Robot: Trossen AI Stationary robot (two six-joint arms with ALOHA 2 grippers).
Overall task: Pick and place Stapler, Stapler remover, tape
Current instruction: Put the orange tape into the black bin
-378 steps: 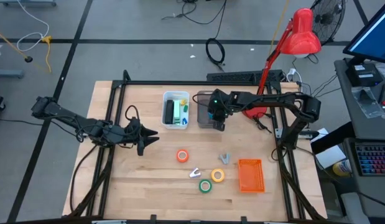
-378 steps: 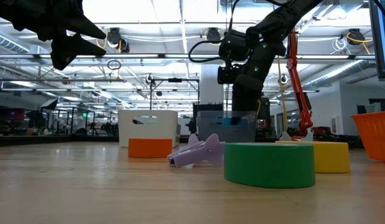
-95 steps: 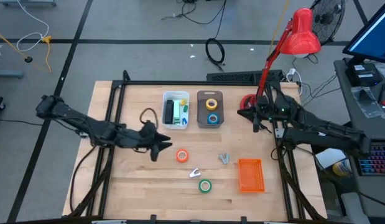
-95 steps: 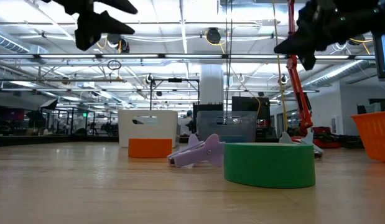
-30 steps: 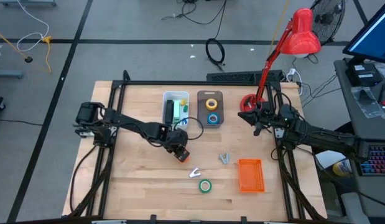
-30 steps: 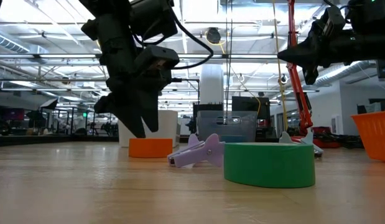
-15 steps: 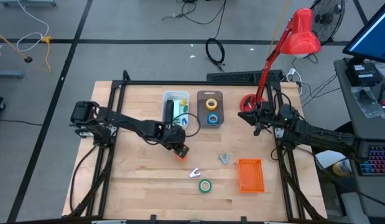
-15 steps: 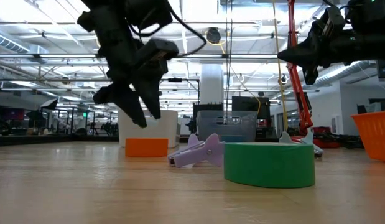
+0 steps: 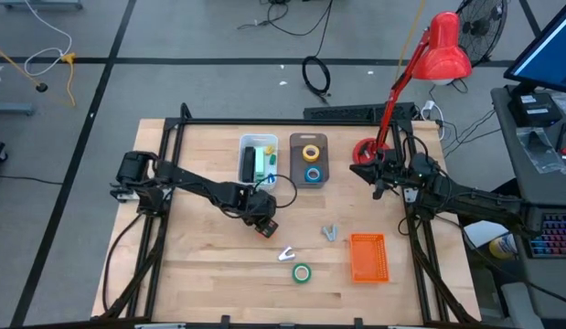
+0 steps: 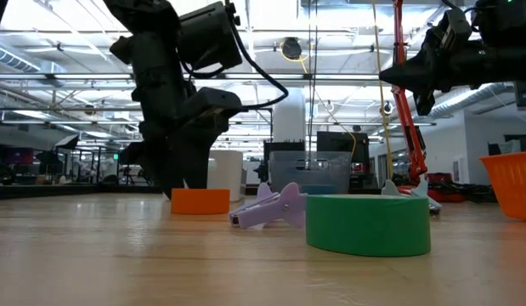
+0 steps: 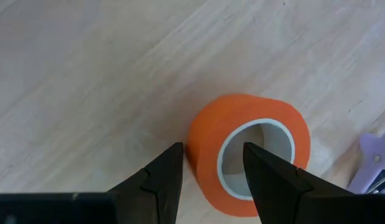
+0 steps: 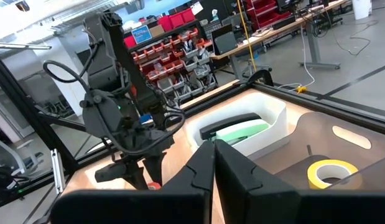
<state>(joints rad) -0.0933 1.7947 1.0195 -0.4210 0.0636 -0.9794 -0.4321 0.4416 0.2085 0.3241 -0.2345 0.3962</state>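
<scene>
The orange tape roll (image 9: 264, 228) lies flat on the table. My left gripper (image 9: 261, 222) is down over it, open. In the left wrist view, the left gripper (image 11: 212, 152) has one finger outside the orange roll (image 11: 267, 109) and one in its open centre. The green roll (image 9: 303, 272) and a purple staple remover (image 9: 287, 254) lie nearer the front. The yellow roll (image 9: 311, 153) and blue roll (image 9: 312, 174) sit in a clear bin. A stapler (image 9: 250, 164) lies in a white bin. My right gripper (image 9: 356, 171) waits raised, shut, at the right.
A grey staple remover (image 9: 330, 232) and an orange basket (image 9: 368, 257) lie to the right of the rolls. The white bin (image 9: 243, 178) and clear bin (image 9: 294, 179) stand side by side at the far middle. A red lamp base (image 9: 363, 149) stands by the right arm.
My left gripper swung toward the table's right and came down over the orange roll's rim. The orange roll slid slightly toward the left.
</scene>
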